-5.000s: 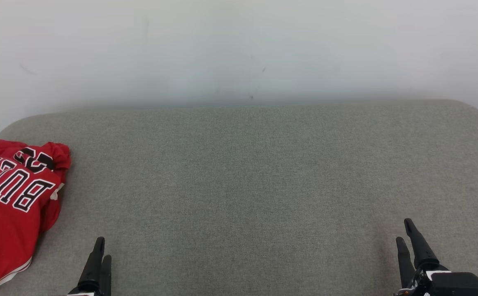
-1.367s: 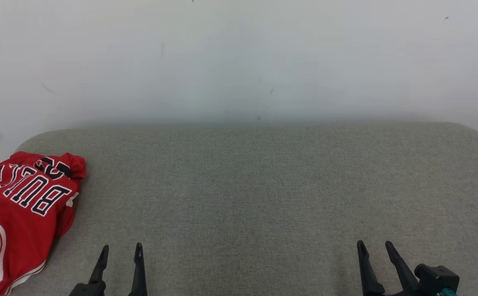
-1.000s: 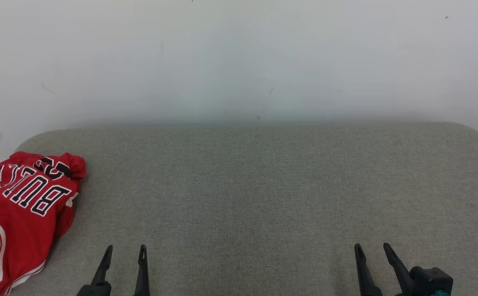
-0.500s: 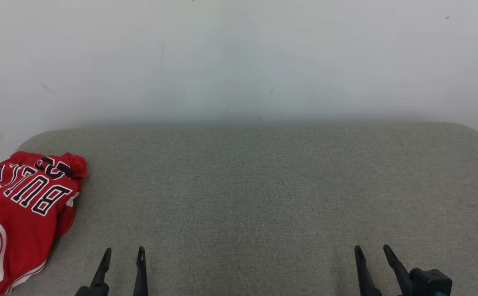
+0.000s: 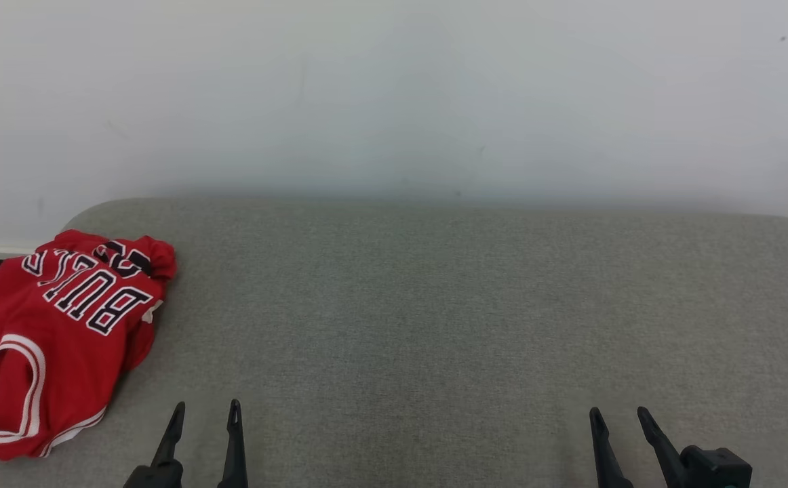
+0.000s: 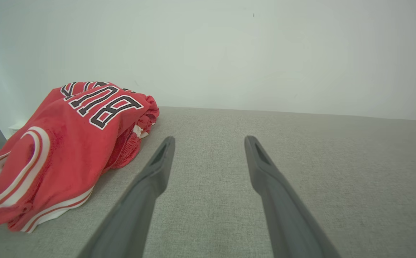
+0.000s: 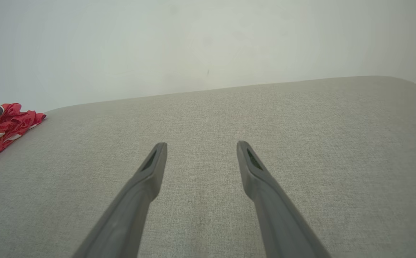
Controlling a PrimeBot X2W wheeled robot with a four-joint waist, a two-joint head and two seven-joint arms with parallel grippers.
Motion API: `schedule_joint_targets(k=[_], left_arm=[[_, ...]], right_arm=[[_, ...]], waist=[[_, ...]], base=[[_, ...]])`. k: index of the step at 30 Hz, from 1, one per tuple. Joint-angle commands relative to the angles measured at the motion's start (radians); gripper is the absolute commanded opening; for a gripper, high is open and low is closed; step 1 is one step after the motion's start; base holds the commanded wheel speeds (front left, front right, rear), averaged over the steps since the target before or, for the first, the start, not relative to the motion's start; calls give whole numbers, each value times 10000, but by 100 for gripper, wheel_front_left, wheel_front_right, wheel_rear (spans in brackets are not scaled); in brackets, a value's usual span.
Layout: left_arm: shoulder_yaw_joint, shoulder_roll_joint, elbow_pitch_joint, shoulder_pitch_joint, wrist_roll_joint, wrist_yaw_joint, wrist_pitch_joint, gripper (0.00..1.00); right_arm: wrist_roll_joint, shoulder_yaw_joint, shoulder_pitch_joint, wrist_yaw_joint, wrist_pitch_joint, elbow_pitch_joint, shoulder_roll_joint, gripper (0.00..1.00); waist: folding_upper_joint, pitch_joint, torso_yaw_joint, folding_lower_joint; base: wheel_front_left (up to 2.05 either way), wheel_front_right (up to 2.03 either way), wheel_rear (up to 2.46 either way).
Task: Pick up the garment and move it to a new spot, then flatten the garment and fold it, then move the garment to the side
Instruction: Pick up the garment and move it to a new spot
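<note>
Closest to me, at the bottom of the head view, my left gripper (image 5: 206, 404) and my right gripper (image 5: 618, 411) both point away from me over the grey fabric cushion (image 5: 435, 325). Each has its two dark fingers spread wide and holds nothing. In the left wrist view my left fingers (image 6: 158, 168) stand well apart above the cushion, with only bare grey weave between them; I cannot tell whether their tips touch the fabric. The right wrist view shows my right fingers (image 7: 254, 168) parted the same way over bare cushion. Beyond my left gripper and off to its left lies the garment (image 5: 62, 339), a red jersey with white and red trim and black letters edged in white. It is crumpled in a loose heap at the left end of the cushion, with an armhole or neck opening gaping towards me. It is near my left gripper but not touching it, and well apart from my right gripper. The middle and right of the cushion stretch on to a rounded far edge. Behind that edge rises a plain pale wall (image 5: 394, 95).
</note>
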Motion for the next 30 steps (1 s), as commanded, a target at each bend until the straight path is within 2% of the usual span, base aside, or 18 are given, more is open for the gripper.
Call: schedule_joint_targets(k=[1, 16, 22, 30], left_arm=[[25, -4, 1, 31, 28, 34, -31, 100], [557, 136, -35, 427, 193, 73, -31, 100], [759, 205, -134, 605, 230, 87, -31, 100], [1041, 262, -199, 739, 147, 103, -31, 100]], right_arm=[[71, 7, 53, 29, -43, -28, -23, 100], [358, 308, 38, 29, -240, 203, -23, 100], [405, 535, -20, 27, -339, 344, -23, 100], [345, 683, -198, 21, -405, 419, -24, 100]], waist=[[0, 39, 445, 0], [0, -23, 2960, 0], [0, -96, 3630, 0], [0, -29, 3930, 0]], base=[[0, 0, 0], [0, 0, 0], [0, 0, 0], [0, 0, 0]])
